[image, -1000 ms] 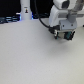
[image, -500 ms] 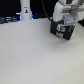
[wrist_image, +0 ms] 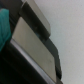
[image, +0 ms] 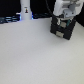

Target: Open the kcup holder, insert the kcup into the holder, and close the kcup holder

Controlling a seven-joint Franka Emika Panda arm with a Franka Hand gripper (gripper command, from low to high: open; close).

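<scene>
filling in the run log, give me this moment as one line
stage: over bare table, no kcup holder in view | gripper: over table, jaws in view | kcup: not in view | bottle: not in view

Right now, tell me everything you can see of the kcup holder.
The kcup holder is not in view; the black boxy unit over the white table toward the exterior view's right, near the far edge, is the gripper. Its front shows pale finger pads. The arm's white wrist sits right over its top. In the blurred wrist view, two pale finger pads show at left and middle, with white table at right.
</scene>
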